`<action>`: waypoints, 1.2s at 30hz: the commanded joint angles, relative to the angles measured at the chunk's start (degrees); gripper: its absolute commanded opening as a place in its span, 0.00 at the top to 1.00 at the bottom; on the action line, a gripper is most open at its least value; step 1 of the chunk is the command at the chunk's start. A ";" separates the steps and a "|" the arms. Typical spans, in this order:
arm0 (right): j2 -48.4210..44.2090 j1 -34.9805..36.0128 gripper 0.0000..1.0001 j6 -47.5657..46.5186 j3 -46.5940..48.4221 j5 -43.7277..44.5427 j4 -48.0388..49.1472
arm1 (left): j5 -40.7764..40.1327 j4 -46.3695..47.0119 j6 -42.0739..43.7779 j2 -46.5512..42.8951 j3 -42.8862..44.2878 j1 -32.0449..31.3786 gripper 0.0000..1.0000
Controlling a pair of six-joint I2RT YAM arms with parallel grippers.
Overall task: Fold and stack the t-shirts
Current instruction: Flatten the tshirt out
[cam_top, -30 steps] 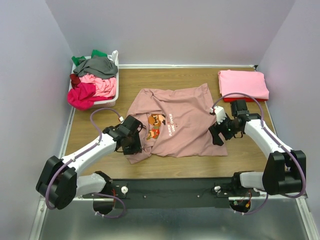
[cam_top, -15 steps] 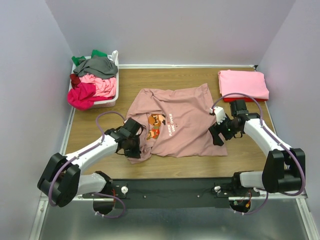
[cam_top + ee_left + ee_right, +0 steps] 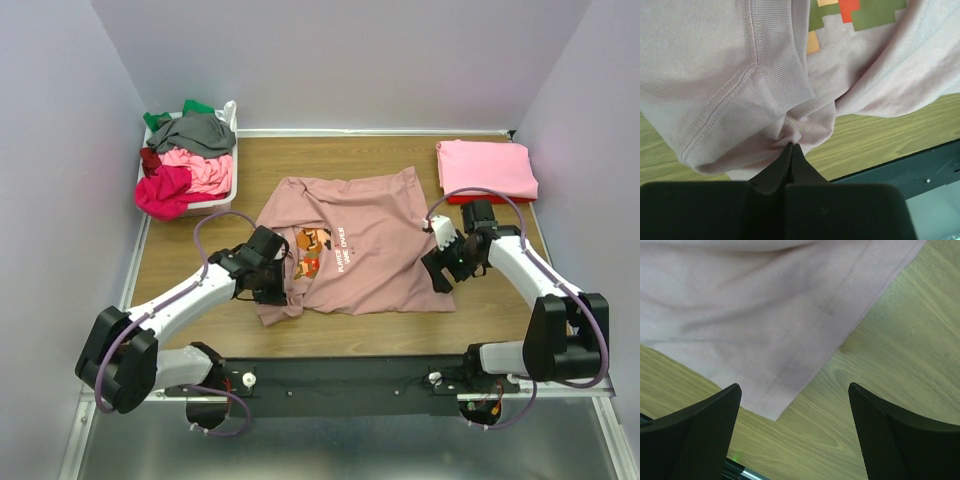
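Far left: bin (image 3: 210, 207) heaped w/ unfolded tees (image 3: 190, 160), so most of job left. Left fingers (image 3: 790, 159) clenched on bunched near-left edge of dusty-pink tee (image 3: 360, 250), spread mid-surface (image 3: 480, 320), unfolded. Right fingers (image 3: 442, 272) released over tee's right edge. Far right: folded stack (image 3: 487, 168). Bare wood all round tee; ample room to fold.

The spread t-shirt (image 3: 350, 250) lies central, bin (image 3: 212, 207) rear left, folded stack (image 3: 487, 168) rear right.
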 commanded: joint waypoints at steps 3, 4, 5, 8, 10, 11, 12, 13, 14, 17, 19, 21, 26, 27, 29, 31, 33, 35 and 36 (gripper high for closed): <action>0.26 -0.89 0.09 -2.69 -0.03 0.78 -5.11 | -0.74 -1.98 0.73 -3.19 1.23 -0.19 1.00; -0.44 -0.98 0.09 -4.96 -0.46 -0.63 -6.86 | -1.00 -2.59 0.82 -3.98 2.02 -0.11 1.00; -0.79 -0.98 0.10 -6.72 -0.56 -1.60 -7.92 | -1.26 -2.77 0.82 -4.25 2.38 -0.10 1.00; -1.76 -0.98 0.12 -13.39 -0.82 -8.01 -12.92 | -1.18 -3.48 1.17 -4.70 3.52 -0.02 1.00; -2.55 -0.89 0.13 -16.13 -0.82 -12.67 -15.30 | -1.09 -3.74 1.34 -4.70 3.79 0.07 1.00; -2.64 -0.80 0.14 -16.84 -1.17 -13.38 -15.66 | -0.92 -3.83 1.34 -4.78 3.87 0.07 1.00; -2.29 -0.54 0.14 -16.76 -1.43 -13.12 -15.40 | -0.83 -3.74 1.34 -4.96 3.70 0.07 1.00; -1.94 0.07 0.16 -16.59 -1.78 -12.42 -15.14 | -0.74 -3.83 1.34 -4.96 3.70 0.16 1.00; -1.41 0.34 0.17 -15.89 -2.40 -11.63 -13.83 | -0.91 -3.83 1.43 -4.96 3.61 0.16 1.00; 0.52 0.60 0.21 -14.31 -3.28 -8.12 -10.58 | -1.35 -3.74 1.43 -4.87 3.43 0.16 1.00; 1.40 0.69 0.24 -13.86 -3.98 -6.63 -9.52 | -1.27 -3.65 1.43 -4.78 3.08 0.25 1.00; 2.19 0.86 0.28 -13.07 -4.60 -6.09 -8.20 | -0.91 -3.30 1.34 -4.78 2.73 0.25 1.00; 3.51 3.50 0.38 -10.18 -5.92 -2.49 -5.39 | -1.09 -3.39 1.43 -5.13 2.99 0.60 1.00; 3.95 3.85 0.40 -9.82 -6.09 -1.62 -4.08 | -1.00 -3.48 1.52 -5.05 3.08 0.60 1.00; 5.17 4.64 0.49 -8.24 -6.36 1.02 -2.31 | -1.26 -3.65 1.69 -5.31 3.61 0.77 1.00; 6.15 4.99 0.58 -7.36 -6.27 2.86 -1.43 | -1.44 -3.65 1.78 -5.57 3.96 0.78 1.00; 6.67 5.17 0.71 -5.78 -6.53 4.19 0.15 | -1.27 -3.30 1.96 -5.84 3.87 1.04 1.00; 6.50 5.17 0.82 -5.34 -6.36 4.28 0.42 | -1.09 -2.78 2.22 -6.10 3.70 1.21 1.00; 6.07 5.26 0.87 -5.07 -5.92 4.20 0.42 | -0.83 -2.69 2.40 -6.45 3.52 1.30 1.00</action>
